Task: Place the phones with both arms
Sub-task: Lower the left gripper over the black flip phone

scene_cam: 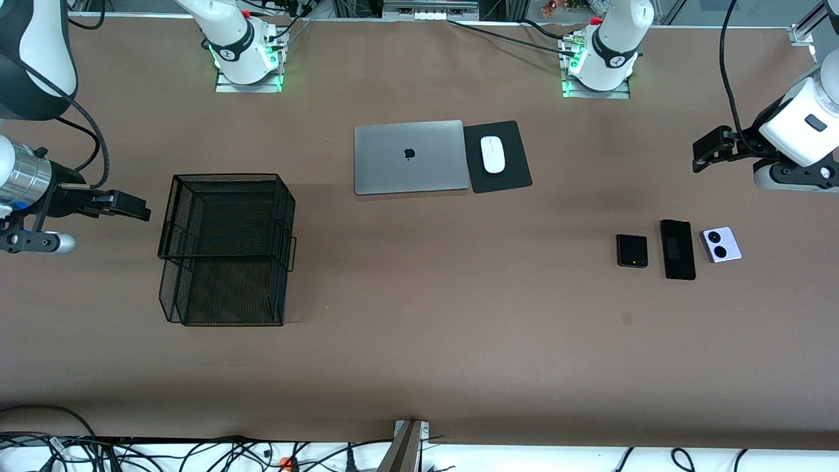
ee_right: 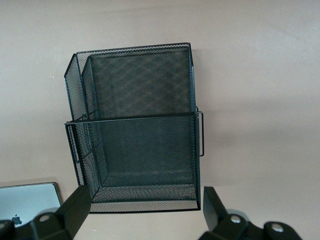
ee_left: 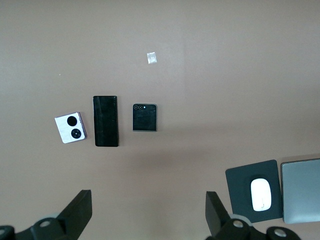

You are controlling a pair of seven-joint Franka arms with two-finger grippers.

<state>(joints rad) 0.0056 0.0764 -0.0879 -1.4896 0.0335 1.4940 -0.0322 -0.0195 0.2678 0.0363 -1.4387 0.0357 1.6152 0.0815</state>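
Three phones lie in a row on the brown table toward the left arm's end: a square black folded one [scene_cam: 632, 250] [ee_left: 144, 117], a slim black bar [scene_cam: 678, 249] [ee_left: 106, 121] and a lavender-white square one with two black circles [scene_cam: 721, 244] [ee_left: 70, 127]. My left gripper [scene_cam: 706, 152] [ee_left: 148, 200] hangs open over bare table beside the row, touching none of them. My right gripper [scene_cam: 130, 207] [ee_right: 146, 196] hangs open and empty at the right arm's end, over the table beside the black mesh basket [scene_cam: 229, 176] [ee_right: 130, 117].
A shut silver laptop [scene_cam: 411, 156] [ee_left: 301, 190] [ee_right: 27, 202] lies mid-table near the bases, with a white mouse [scene_cam: 493, 154] [ee_left: 261, 194] on a black pad [scene_cam: 508, 177] beside it. A small tape mark [scene_cam: 627, 318] [ee_left: 151, 58] lies nearer the front camera than the phones.
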